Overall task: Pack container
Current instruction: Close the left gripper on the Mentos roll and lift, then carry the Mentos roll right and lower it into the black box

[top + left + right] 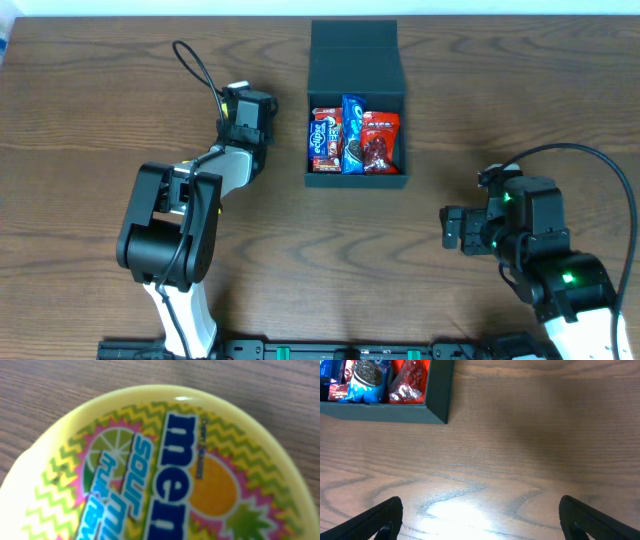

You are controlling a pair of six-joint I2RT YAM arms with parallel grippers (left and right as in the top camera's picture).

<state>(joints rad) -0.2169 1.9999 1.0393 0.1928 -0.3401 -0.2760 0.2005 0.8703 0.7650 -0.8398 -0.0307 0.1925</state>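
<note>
At far centre of the table, the container (356, 181) is sitting open with packets (355, 142) inside. The left gripper (248, 106) is hovering just to its left over a yellow sweets tub (165, 470); its jaw state cannot be told. The right gripper (480, 520) is resting with fingers spread, nearer and well right. Judgement: the left arm is closer, so the carry is running rightward.

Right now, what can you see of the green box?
The box is dark teal-green, matte and roughly square, looking like card. Its hinged lid lies open, folded back toward the far edge. It sits flat on the wooden table, near the middle. Inside, four snacks lie side by side: a small blue pack, a red packet, a blue packet and another red packet. Nothing else touches it.
</note>
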